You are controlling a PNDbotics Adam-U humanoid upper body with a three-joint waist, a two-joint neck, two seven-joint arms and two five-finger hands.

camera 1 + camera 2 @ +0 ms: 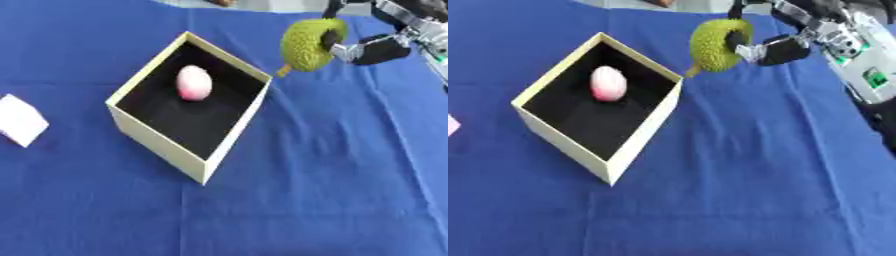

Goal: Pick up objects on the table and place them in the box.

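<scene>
We carry the bumpy green fruit (pixel 310 44) clasped in our right hand (pixel 372 49), raised just beyond the box (pixel 166 141) at its far right corner. A pink egg-shaped object (pixel 193 83) already lies inside. We should bring the fruit over the opening, lower past the rim, then release. A white object (pixel 19 120), possibly paper, sits left of the box.

Blue cloth (pixel 332 175) covers table; pale strip at far edge.
</scene>
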